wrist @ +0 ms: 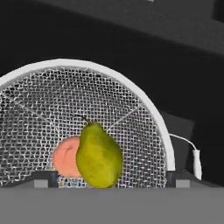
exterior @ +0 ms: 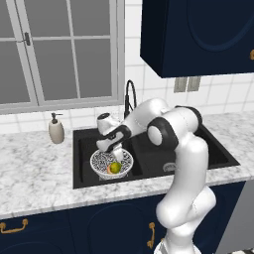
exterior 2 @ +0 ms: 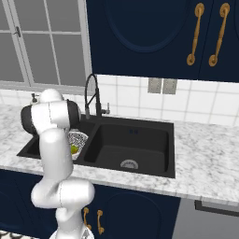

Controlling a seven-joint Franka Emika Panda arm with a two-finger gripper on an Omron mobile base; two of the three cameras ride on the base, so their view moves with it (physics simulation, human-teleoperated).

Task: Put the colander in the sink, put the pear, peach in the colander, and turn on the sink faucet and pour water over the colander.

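My gripper is wide open over the colander in the left side of the sink. The pear leans on the peach inside. I lift straight up, then reach for the sink faucet

Peach: partly covered by the pear in the hand view; a thin sliver at most in the left base view. Colander: rim cut off at the left edge of the hand view; in the right base view the arm hides most of it. Sink: left basin largely screened by the arm there.
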